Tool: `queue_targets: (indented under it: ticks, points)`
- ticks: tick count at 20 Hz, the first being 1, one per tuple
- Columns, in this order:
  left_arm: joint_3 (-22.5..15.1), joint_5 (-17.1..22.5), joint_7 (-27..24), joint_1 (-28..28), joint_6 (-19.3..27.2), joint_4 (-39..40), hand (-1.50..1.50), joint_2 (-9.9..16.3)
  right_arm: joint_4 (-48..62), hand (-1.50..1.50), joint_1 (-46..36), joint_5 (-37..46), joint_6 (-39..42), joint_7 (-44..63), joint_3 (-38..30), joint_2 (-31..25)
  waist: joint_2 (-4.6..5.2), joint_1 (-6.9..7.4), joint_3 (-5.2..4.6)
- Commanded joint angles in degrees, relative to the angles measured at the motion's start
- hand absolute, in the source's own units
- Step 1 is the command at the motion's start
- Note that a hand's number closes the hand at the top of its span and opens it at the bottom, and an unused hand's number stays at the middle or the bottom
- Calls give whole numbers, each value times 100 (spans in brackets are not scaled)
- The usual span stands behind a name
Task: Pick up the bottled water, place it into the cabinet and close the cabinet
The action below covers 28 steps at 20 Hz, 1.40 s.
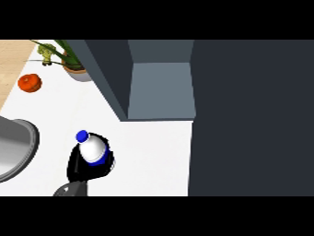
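The bottled water (pixel 92 150) is white with a blue cap and a blue band, its cap tilted toward the upper left. My left hand (pixel 82 170) is curled round its lower half and holds it over the white counter (pixel 152 156), at the lower left. The cabinet (pixel 160 87) stands open up and to the right of the bottle, showing a grey-blue inside with dark walls. Its dark door (pixel 261 120) fills the right side of the view. My right hand does not show.
A broad grey cylinder (pixel 3 152) crowds the left edge, close beside the bottle. At the back left, an orange-red round fruit (pixel 30 83) and a potted plant (pixel 69 62) sit by the wooden surface (pixel 3 60).
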Motion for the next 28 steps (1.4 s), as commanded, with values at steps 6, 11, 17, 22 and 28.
queue_targets:
  ticks: [6, 11, 17, 22, 28]
  points:
    - [-1577, 1227, 1190, -185, 1339, -1369, 150, -198, -410, -150, -126, -471, -8, 362, -235, -84, 4, 26, -24]
    - [-2321, 1127, 1469, 36, 2243, -2340, 150, -200, -606, -150, 269, -367, 20, 350, 4, -6, -2, 13, -25]
    - [-2517, 988, 2176, -1231, 3374, -2457, 150, -201, -210, -150, 271, -532, 257, -99, -341, -43, 3, -74, -24]
    - [-2755, 1216, 2694, -2305, 4169, -2025, 150, -201, -461, -150, -151, -576, -24, 418, -431, 49, 44, -66, -28]
    - [-2813, 1275, 2824, -3064, 4619, -1048, 150, -201, -507, -150, -27, -729, 221, 207, -550, -32, 42, -123, -27]
